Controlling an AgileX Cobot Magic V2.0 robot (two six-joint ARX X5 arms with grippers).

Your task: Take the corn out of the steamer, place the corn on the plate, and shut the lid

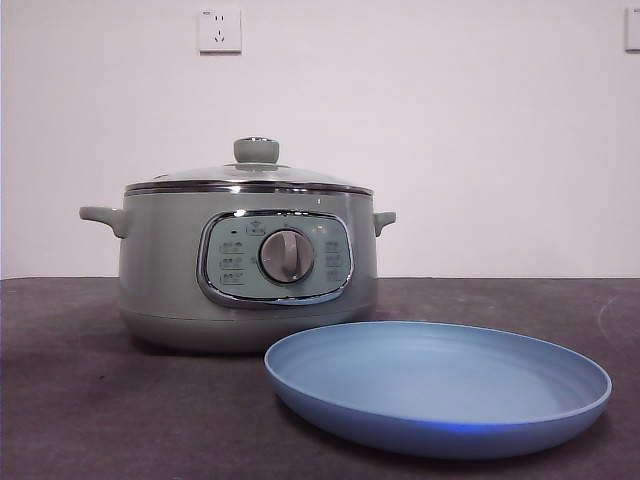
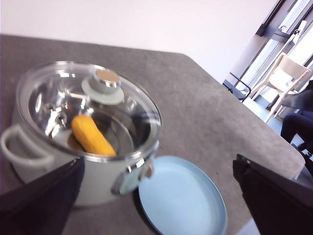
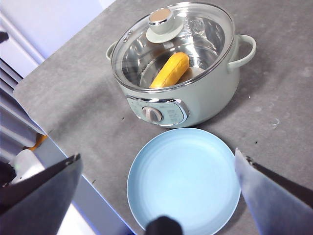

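The sage-green steamer (image 1: 245,270) stands on the dark table with its glass lid (image 1: 250,175) closed on it. It also shows in the left wrist view (image 2: 98,181) and the right wrist view (image 3: 205,93). The corn (image 3: 170,70) lies inside, seen through the lid (image 3: 171,44); it also shows in the left wrist view (image 2: 92,136). The light blue plate (image 1: 437,385) sits empty in front of the steamer, toward the right. My left gripper (image 2: 156,196) and right gripper (image 3: 156,196) are open, empty and held high above the table, away from the steamer.
The table's edge (image 3: 63,142) runs close by the plate (image 3: 184,180) and the steamer's front. A chair (image 2: 281,81) and a seated person (image 2: 298,115) are beyond the table's far corner. A wall socket (image 1: 219,30) is on the wall behind.
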